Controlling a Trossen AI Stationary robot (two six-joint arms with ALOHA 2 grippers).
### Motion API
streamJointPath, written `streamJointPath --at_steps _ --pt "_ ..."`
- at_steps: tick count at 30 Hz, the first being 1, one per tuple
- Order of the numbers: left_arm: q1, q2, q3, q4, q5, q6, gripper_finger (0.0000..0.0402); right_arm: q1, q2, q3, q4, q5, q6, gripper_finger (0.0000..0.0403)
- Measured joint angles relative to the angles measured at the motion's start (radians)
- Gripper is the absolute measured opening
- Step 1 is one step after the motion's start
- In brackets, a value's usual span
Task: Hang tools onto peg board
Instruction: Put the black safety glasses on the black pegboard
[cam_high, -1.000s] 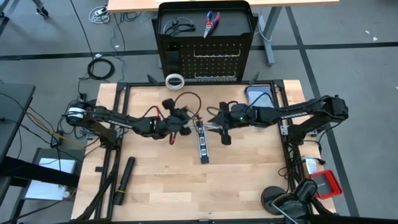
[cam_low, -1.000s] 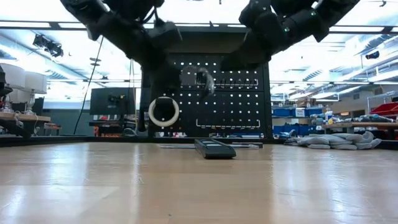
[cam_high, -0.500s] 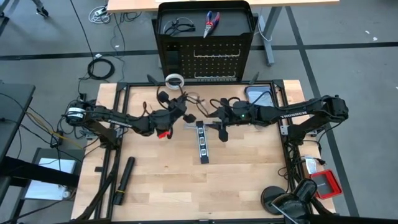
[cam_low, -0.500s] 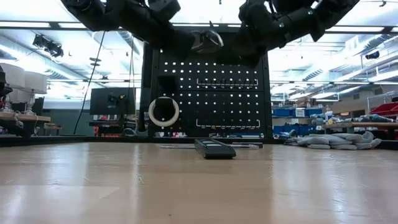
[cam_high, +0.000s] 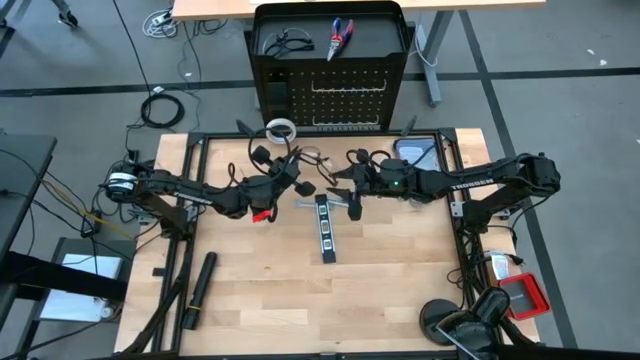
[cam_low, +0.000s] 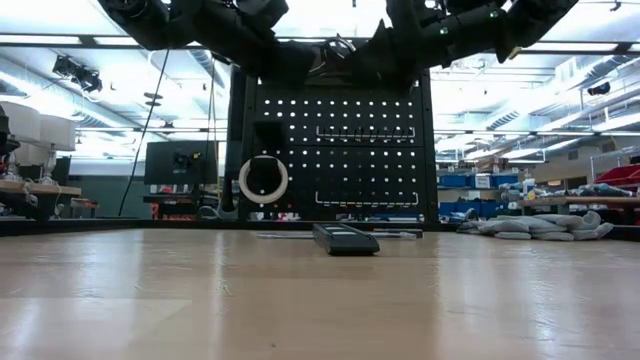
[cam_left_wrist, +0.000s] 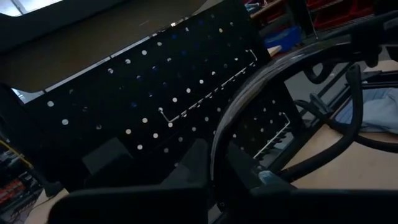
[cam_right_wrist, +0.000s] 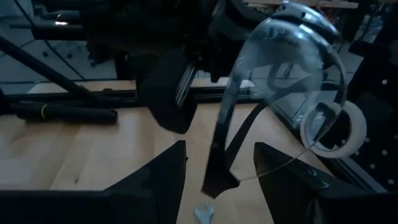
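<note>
Already the tape ring hung on the peg board; left hand gripped glasses, right hand open beside; strip and wrench remained on the surface.

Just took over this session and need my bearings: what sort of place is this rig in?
Most likely a workshop or robotics lab. A wooden worktable faces a black peg board for hanging tools; shelves with storage bins and other benches fill the bright hall behind.
</note>
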Motion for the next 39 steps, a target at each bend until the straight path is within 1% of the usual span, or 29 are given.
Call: streamJointPath --at_steps 3,6,12,16,18,20,23,26,28,31,35,39 --pt "0.004 0.0 0.0 0.017 0.001 -0.001 0.0017 0.0 0.0 0.0 0.005 0.009 0.0 0.0187" --pt "0.004 0.0 0.0 0.038 0.005 0.0 0.0017 0.0 0.0 0.0 0.005 0.048 -0.001 0.0168" --pt "0.004 0.0 0.0 0.048 0.009 -0.002 0.0017 0.0 0.0 0.0 0.004 0.076 -0.01 0.0109" --pt "0.005 0.0 0.0 0.046 0.055 -0.003 0.0017 0.0 0.0 -0.001 -0.003 0.109 -0.024 0.0066" --pt "0.005 0.0 0.0 0.045 0.072 -0.002 0.0022 0.0 0.0 -0.002 -0.003 0.128 -0.035 0.0053" --pt "0.005 -0.001 0.0 0.043 0.079 -0.001 0.0034 0.0 0.0 -0.002 -0.003 0.135 -0.044 0.0053" --pt "0.005 0.0 0.0 0.036 0.084 0.003 0.0069 0.0 0.0 -0.002 0.0 0.145 -0.053 0.0055" --pt "0.004 0.0 0.0 0.038 0.084 0.004 0.0108 0.0 0.0 -0.002 0.001 0.15 -0.052 0.0075" --pt "0.002 0.0 0.0 0.036 0.08 0.004 0.0131 -0.001 0.0 -0.002 0.006 0.15 -0.051 0.0081" --pt "-0.008 -0.004 0.0 0.038 0.071 0.04 0.0158 -0.001 0.0 -0.002 0.005 0.151 -0.052 0.0075" --pt "-0.035 -0.013 0.0 0.071 0.035 0.105 0.017 -0.001 0.0 -0.001 0.006 0.151 -0.061 0.0051" --pt "-0.062 -0.02 0.0 0.087 -0.034 0.142 0.0172 -0.001 0.0 0.0 0.007 0.151 -0.065 0.0034"
